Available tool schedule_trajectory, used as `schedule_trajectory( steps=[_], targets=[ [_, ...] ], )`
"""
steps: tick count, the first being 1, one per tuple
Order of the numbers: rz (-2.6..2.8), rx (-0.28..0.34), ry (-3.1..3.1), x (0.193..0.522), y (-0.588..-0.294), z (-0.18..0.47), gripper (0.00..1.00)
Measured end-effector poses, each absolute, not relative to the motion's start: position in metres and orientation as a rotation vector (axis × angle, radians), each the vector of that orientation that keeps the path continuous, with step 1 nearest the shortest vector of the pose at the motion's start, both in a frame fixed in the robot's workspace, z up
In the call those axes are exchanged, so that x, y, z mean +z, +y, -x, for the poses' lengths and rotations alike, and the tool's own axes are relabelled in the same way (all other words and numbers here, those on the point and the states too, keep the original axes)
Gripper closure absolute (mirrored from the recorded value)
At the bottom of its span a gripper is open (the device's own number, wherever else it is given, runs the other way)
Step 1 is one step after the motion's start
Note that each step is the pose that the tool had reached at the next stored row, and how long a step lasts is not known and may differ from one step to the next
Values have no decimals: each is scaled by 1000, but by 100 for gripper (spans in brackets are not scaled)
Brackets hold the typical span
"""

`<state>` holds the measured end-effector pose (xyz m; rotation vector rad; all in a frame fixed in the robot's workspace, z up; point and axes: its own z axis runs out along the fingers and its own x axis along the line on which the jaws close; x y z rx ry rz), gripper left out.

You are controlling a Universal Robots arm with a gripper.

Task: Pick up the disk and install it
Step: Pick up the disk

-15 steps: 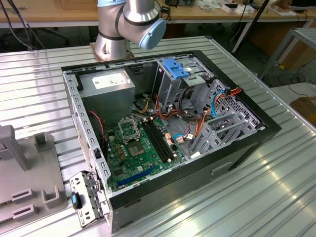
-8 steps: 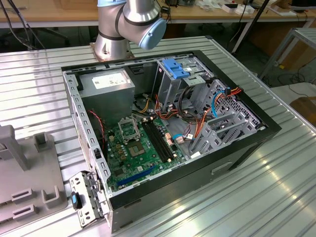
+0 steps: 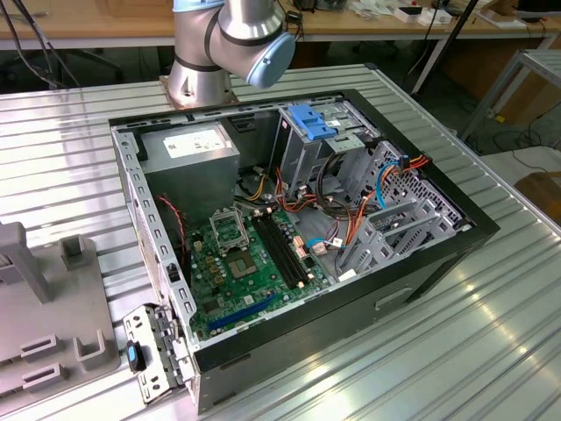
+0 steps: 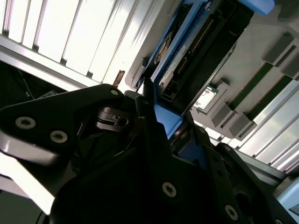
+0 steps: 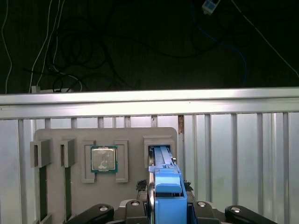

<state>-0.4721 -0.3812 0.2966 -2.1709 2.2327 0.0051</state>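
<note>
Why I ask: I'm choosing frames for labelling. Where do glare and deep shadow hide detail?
Second wrist view: the table is blown out white and the gripper near-black against it. First wrist view: dark beyond the table's edge, yet the disk and CPU are well lit. Exterior view: evenly lit, mild glare streaks on the table.

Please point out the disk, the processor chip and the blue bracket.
The disk [image 5: 167, 205], first wrist view, blue carrier rail.
The processor chip [image 5: 103, 159], first wrist view, middle of lid.
The blue bracket [image 3: 311, 120], exterior view, top face.
</note>
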Motion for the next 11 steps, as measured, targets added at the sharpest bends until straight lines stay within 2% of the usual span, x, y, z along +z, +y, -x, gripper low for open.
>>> schedule_trajectory(
  steps=[11],
  targets=[
    [2171, 6, 2233, 300, -381, 472, 63]
  ],
)
